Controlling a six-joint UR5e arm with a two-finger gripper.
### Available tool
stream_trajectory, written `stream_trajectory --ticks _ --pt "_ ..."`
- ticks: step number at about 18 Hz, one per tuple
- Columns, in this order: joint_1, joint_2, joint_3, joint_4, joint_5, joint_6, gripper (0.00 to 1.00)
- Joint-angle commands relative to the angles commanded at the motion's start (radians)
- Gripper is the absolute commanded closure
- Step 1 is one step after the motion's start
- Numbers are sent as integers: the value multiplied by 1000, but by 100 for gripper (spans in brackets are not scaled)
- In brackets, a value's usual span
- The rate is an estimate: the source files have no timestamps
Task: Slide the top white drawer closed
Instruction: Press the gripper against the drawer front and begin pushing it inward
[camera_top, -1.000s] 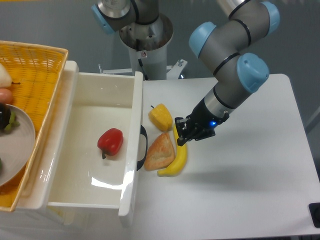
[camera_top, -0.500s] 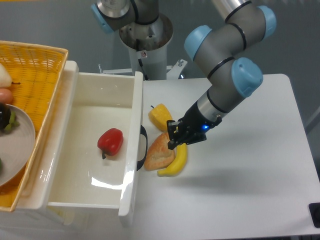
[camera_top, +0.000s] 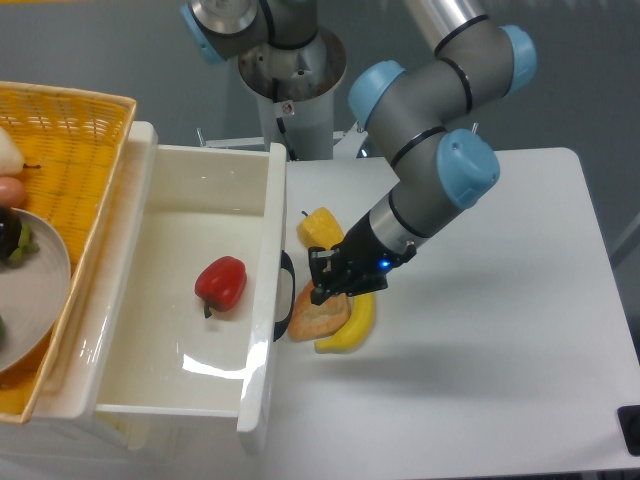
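The claw hangs well above the table, its dark fingers pointing toward the drawer; from here I cannot tell whether they are apart or pressed together, and nothing sits between them that I can see. Just to the left of the claw is the panelled front of the top white drawer, pulled well out, with the curved black handle close beside the fingertips but seemingly not touching. Inside the drawer, farther left of the claw, lies a red pepper on the glossy floor. Right under and below the claw is a wedge of bread, partly covered by the fingers, and a banana curves along the bread's far side, touching it. Just above the claw sits a yellow pepper. Far off to the left, beyond the drawer, a yellow basket holds a grey plate with some fruit on it.
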Motion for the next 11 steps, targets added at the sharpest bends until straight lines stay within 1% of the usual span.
stream_trajectory --ticks 11 --pt "-37 12 -2 -2 -8 -26 100"
